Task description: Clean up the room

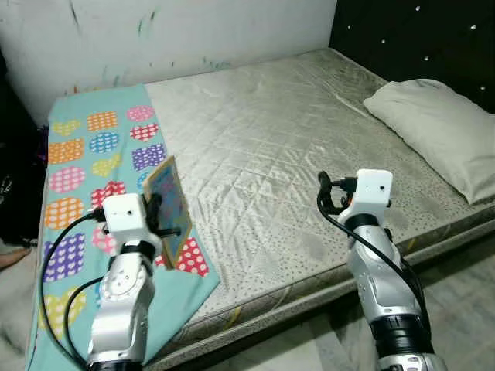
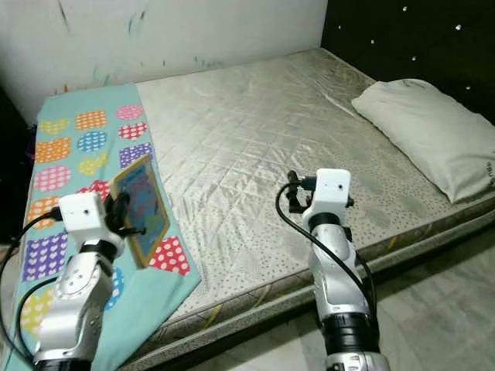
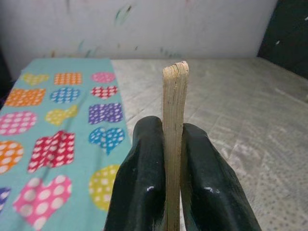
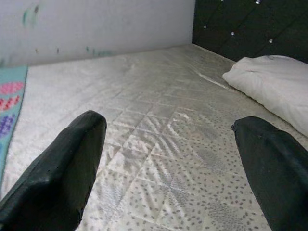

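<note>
Over bed [image 1: 271, 139], thin colourful board [image 1: 172, 207]

We count one bed [image 1: 294, 154], covered by one quilted beige mattress sheet. On it lies one white pillow [image 1: 433, 127] and one teal cloth printed with many polka-dot hearts [image 1: 85, 162]. There is one thin wooden board with a colourful picture face [image 1: 172, 202], clamped edge-on between two black fingers [image 3: 144, 178] of the left end effector [image 3: 173, 168]. We see two silver arms and two end effectors in all; the right end effector [image 4: 168, 159] shows two black fingers spread wide apart.
</note>
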Controlling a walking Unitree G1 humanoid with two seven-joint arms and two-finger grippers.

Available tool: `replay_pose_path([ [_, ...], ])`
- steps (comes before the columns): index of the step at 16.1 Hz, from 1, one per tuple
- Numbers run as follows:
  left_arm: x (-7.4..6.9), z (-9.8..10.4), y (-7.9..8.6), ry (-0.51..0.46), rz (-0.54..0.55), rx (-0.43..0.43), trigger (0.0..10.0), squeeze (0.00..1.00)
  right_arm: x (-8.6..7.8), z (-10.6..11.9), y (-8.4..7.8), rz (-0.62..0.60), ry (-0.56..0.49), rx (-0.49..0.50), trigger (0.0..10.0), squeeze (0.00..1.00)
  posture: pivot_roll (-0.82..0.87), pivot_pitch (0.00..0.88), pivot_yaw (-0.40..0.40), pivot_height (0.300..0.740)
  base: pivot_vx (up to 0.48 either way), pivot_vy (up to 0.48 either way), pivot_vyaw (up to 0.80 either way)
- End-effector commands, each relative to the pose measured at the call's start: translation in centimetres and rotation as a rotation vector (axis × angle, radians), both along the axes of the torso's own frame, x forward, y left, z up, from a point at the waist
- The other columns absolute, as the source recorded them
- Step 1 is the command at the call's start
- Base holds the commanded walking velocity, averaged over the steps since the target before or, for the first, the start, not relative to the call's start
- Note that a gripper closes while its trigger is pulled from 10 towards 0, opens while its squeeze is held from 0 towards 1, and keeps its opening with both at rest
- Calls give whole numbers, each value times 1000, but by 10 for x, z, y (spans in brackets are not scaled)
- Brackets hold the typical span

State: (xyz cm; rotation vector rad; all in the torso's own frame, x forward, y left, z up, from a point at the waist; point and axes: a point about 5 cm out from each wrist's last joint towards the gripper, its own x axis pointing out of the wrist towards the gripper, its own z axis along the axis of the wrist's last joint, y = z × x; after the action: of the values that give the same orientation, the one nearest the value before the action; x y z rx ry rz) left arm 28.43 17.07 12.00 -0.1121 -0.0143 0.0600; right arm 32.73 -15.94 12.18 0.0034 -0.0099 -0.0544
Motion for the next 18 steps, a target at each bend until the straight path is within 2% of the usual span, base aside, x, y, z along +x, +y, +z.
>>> replay_pose_path([
  [1, 2, 6, 7, -39, 33, 2, 10000, 0, 4, 8, 13, 38, -36, 6, 10000, 0, -100, 0, 41, 740, 0, 0, 800],
  [5, 3, 2, 4, -37, 36, -41, 10000, 0, 8, 4, 21, 70, -28, 30, 10000, 0, -72, 0, -5, 740, 0, 0, 800],
  [10, 2, -4, 3, -24, 35, -42, 10000, 0, 9, 0, 24, 76, -24, 32, 10000, 0, -71, 0, -9, 740, 0, 0, 800],
  [12, 0, -4, 0, -20, 35, -73, 10000, 0, 10, 3, 34, 108, -43, 79, 10000, 0, -61, 0, -19, 740, 0, 129, 0],
  [15, -5, -8, 6, -6, 52, -64, 10000, 0, 5, -2, 33, 113, -33, 87, 10000, 0, -64, 0, -16, 740, 0, 280, 0],
  [18, -4, -9, 2, 5, 44, -65, 10000, 0, 3, -5, 34, 114, -28, 90, 10000, 0, -67, 0, -10, 740, 0, 390, 0],
])
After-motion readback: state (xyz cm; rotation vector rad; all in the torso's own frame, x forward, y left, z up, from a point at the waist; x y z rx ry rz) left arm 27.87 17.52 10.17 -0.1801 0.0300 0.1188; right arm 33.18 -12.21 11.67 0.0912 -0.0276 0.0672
